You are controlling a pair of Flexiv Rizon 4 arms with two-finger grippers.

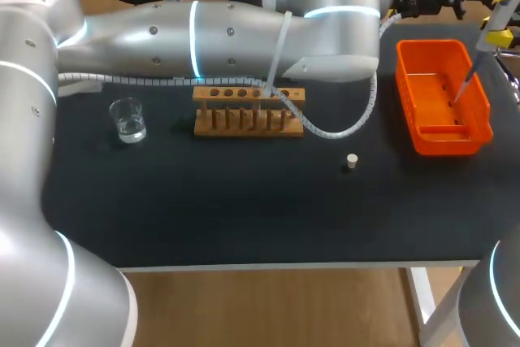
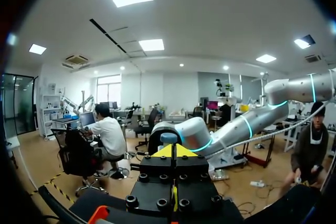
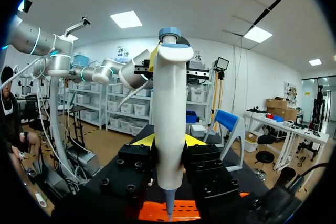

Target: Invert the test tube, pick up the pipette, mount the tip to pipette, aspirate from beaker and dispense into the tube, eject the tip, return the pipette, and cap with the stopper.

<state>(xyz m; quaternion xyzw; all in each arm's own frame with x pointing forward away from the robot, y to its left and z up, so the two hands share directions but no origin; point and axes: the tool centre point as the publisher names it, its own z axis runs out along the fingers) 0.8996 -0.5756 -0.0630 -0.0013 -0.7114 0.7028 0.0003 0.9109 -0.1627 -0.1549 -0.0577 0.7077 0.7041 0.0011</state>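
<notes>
White pipette (image 3: pixel 169 119): upright in the right gripper (image 3: pixel 169 141), narrow end down over the orange bin (image 1: pixel 422 132) at the far right of the black table (image 1: pixel 244 209).
Right gripper: clamped on the pipette's body, one yellow-tipped finger on each side.
Pipette's blue top (image 2: pixel 168 138): just ahead of the left gripper (image 2: pixel 177 151); contact not clear.
Left gripper: yellow tips pressed together, nothing between them.
Left arm (image 1: pixel 227 38): stretched from the left across the table's far side, ending near the pipette.
Wooden rack (image 1: pixel 248 109): mid-table, towards the far side, crossed by the left arm's coiled cable (image 1: pixel 341 129).
Beaker (image 1: pixel 128 119): left of the rack and apart from it, clear liquid inside.
Stopper (image 1: pixel 352 162): small, pale, alone on the table, nearer than the rack, between rack and bin.
</notes>
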